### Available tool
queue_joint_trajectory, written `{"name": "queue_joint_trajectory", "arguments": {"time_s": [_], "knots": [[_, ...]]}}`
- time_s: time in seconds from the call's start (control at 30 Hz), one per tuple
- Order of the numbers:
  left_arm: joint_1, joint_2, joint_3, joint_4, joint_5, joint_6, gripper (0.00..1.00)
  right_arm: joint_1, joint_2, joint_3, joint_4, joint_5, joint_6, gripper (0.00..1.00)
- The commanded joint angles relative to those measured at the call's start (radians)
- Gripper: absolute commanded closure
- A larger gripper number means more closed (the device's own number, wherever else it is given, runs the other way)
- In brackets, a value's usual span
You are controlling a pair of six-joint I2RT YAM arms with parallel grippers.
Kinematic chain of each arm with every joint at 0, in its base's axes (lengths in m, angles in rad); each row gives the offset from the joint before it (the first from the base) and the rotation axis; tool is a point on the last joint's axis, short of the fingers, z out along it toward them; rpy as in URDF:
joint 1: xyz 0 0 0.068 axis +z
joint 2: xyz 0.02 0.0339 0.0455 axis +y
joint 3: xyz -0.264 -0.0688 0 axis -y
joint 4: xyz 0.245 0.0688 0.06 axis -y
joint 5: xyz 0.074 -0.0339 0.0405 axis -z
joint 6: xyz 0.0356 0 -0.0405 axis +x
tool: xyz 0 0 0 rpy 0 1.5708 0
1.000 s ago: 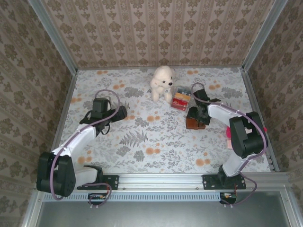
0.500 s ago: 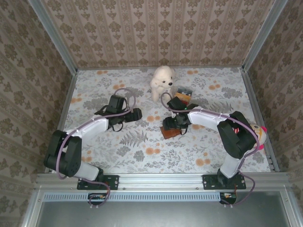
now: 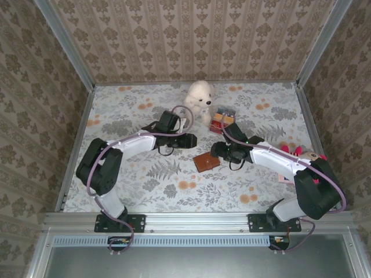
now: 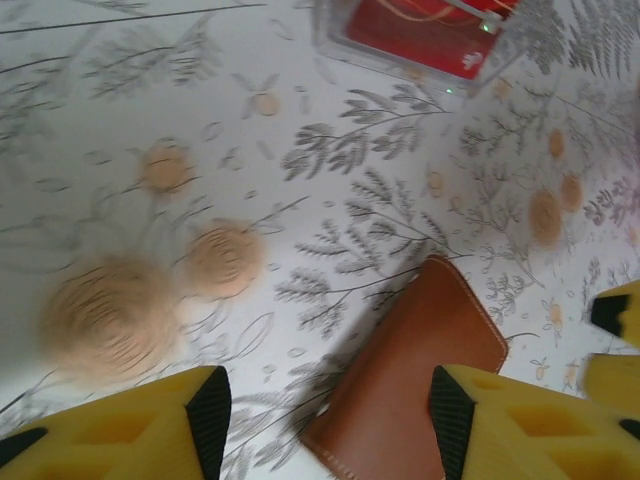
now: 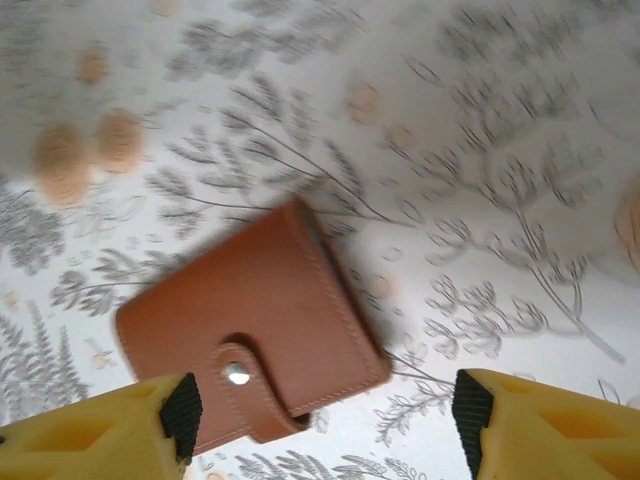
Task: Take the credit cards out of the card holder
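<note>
Finding the card holder (image 3: 206, 161) lying flat and closed near the middle of the table, brown leather face up. Keeping any credit cards shut inside, out of sight, with the strap of the card holder (image 5: 250, 330) snapped down over its edge.

Resting on a pale tablecloth (image 3: 116, 110) printed with grey ferns and orange flowers, ringed by an aluminium frame and patterned wallpaper walls.

Hanging just behind and left of it, the left gripper (image 3: 190, 140), yellow fingers (image 4: 150, 420) standing apart, gripping nothing, the leather lying on the cloth below them. Hovering at its right side, the right gripper (image 3: 217, 152), spread wide and likewise empty, fingers (image 5: 90, 430) clear of the leather.

Blurring badly in both wrist views, above all the orange flowers.

Sitting farther back: a white plush dog (image 3: 198, 99) and, just beside it, a clear box (image 3: 222, 121) with red inside, its top cut off in the left wrist view. Showing something pink (image 3: 290, 149) by the right arm, too small to make out.
</note>
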Motion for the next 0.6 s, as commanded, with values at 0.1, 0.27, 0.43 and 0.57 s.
{"name": "queue_joint_trajectory", "arguments": {"time_s": [0.1, 0.27, 0.43, 0.57], "knots": [[-0.036, 0.11, 0.124, -0.132, 0.092, 0.078, 0.46, 0.001, 0.018, -0.086, 0.145, -0.053, 0.285, 0.4], [-0.063, 0.183, 0.195, -0.226, 0.093, 0.105, 0.47, 0.001, 0.077, -0.104, 0.247, -0.127, 0.345, 0.45], [-0.08, 0.196, 0.204, -0.248, 0.092, 0.098, 0.47, 0.002, 0.116, -0.099, 0.274, -0.154, 0.343, 0.47], [-0.083, 0.182, 0.177, -0.239, 0.104, 0.082, 0.47, 0.002, 0.147, -0.078, 0.284, -0.171, 0.32, 0.48]]}}
